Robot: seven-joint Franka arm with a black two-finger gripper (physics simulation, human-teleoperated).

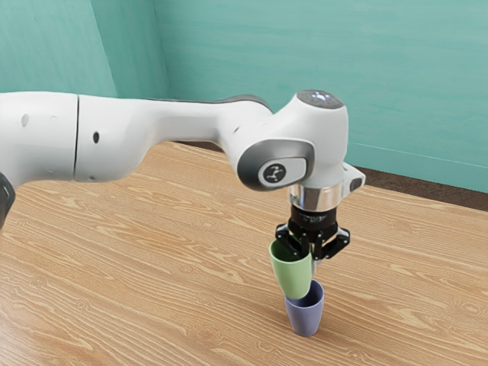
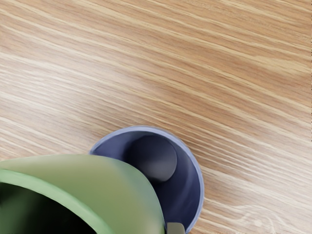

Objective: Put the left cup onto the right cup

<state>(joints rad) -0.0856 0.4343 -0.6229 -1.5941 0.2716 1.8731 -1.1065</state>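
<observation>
Near the front edge of the tabletop [image 1: 137, 252], toward the exterior view's right, the green cup [image 1: 291, 273] hangs from my gripper [image 1: 311, 248]. It is a plain, handleless tumbler, pale green outside and darker within, wider at the rim than at the base. It is lifted off the wood and tilted, its mouth leaning toward the exterior view's left. My fingers are clenched on its rim, one inside and one outside the wall. My arm [image 1: 152, 137] reaches in level from the exterior view's left, then bends at the wrist so the hand points straight down over the cups. Just below stands the blue cup [image 1: 306, 314], upright on the tabletop, the same tapered shape in a dusky violet-blue. The green cup's base meets the blue cup's mouth at the rim's left side; whether they touch I cannot tell. From my wrist, the green cup [image 2: 97, 187] covers part of the blue cup [image 2: 187, 190], whose round floor shows through the open part of its mouth.
</observation>
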